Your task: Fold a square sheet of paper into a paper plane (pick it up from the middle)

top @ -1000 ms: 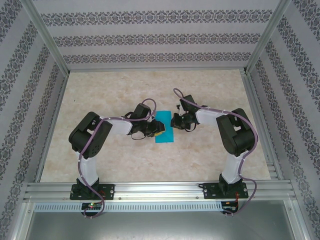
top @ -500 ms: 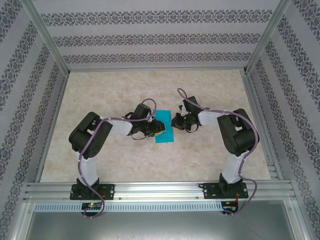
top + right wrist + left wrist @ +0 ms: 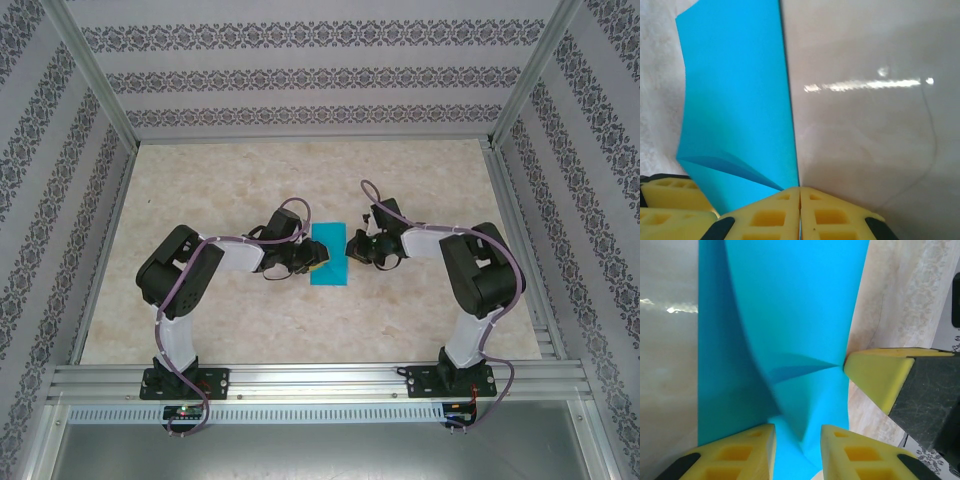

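1. Left gripper (image 3: 797, 452): the yellow fingers (image 3: 740, 460) are partly spread and set on the left side of the square sheet of paper (image 3: 790, 305). A raised hump of teal shows between them. Whether they press or grip cannot be told.
2. Right gripper (image 3: 800, 202): the jaws are pressed together and the tip meets the sheet's right edge, where a shallow crease fans leftward. Whether it nips that edge or only touches it is unclear.
3. Sheet: it lies about the middle of the table (image 3: 250, 330), between the two grippers, bowed upward. From above it reads as a narrow rectangle.
4. Step, as judged: an early fold, with one side anchored and the opposite edge being worked. No dart shape yet.
5. Next move: carry the right edge squarely onto the opposite edge, then flatten the crease without letting the anchored side slip.
6. Obscured: the sheet's side edges lie partly behind the fingers. How many layers make up the darker left strip cannot be made out.
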Tool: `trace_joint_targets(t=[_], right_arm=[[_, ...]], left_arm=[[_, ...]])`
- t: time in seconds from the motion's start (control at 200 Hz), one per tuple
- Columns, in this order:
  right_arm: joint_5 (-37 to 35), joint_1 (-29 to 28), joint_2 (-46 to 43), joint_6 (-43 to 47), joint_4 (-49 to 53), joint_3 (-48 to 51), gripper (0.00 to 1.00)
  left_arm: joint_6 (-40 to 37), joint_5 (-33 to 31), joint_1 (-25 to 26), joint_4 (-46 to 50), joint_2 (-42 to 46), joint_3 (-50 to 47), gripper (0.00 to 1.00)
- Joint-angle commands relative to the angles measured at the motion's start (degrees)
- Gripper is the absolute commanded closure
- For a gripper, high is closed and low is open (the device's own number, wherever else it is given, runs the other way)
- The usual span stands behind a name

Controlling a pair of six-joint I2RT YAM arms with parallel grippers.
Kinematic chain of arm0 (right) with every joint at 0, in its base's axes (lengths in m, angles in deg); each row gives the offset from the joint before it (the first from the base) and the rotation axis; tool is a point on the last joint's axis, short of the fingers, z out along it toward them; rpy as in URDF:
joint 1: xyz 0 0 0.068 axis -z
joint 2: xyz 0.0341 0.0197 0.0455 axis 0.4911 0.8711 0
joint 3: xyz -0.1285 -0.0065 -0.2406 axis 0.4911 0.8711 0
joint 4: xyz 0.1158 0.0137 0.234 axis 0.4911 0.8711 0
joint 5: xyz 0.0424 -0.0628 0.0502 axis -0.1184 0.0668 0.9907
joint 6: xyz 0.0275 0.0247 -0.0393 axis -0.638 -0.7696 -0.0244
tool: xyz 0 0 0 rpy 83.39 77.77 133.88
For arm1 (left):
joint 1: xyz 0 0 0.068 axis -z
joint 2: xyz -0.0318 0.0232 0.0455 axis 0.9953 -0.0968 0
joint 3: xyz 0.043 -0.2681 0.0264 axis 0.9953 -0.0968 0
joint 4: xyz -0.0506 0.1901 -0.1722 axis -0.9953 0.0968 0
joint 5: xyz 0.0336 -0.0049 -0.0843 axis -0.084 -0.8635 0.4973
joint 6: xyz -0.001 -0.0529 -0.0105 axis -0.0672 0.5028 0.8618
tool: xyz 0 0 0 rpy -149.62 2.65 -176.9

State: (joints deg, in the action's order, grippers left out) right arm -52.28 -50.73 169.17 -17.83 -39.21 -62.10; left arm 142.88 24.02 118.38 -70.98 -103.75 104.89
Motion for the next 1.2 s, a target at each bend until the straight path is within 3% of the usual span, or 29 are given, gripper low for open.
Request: trace_joint_targets(t=[0.0,0.42,0.714,0.814,1.014,1.194], right_arm=[[1.1,0.7,-2.5,-0.3,-1.5,0.7,0.91],[1.5,0.7,-1.7,-0.8,-2.5,0.8,0.90],[1.3,0.8,-1.2,-0.9,-1.9,0.6,0.89],[1.3,0.9,-1.4,-0.9,-1.4,0.2,0.82],[1.1,1.3,-4.0,-0.9,-0.3,-0.4,0.59],[-1.0,2.3,-7.3,-0.9,1.4,0.2,0.50]], left_arm=[[0.6,-0.8,0.7,-1.6,1.1,-0.7,0.70],[-6.2,3.9,1.6,0.0,-0.5,3.5,0.69],[-6.9,4.6,1.6,-1.7,-2.1,3.8,0.70],[-7.6,5.0,1.6,-1.7,-2.2,3.5,0.70],[-9.3,5.8,1.6,-1.2,-2.1,3.6,0.71],[-9.9,5.7,1.7,-0.5,-2.1,3.7,0.74]])
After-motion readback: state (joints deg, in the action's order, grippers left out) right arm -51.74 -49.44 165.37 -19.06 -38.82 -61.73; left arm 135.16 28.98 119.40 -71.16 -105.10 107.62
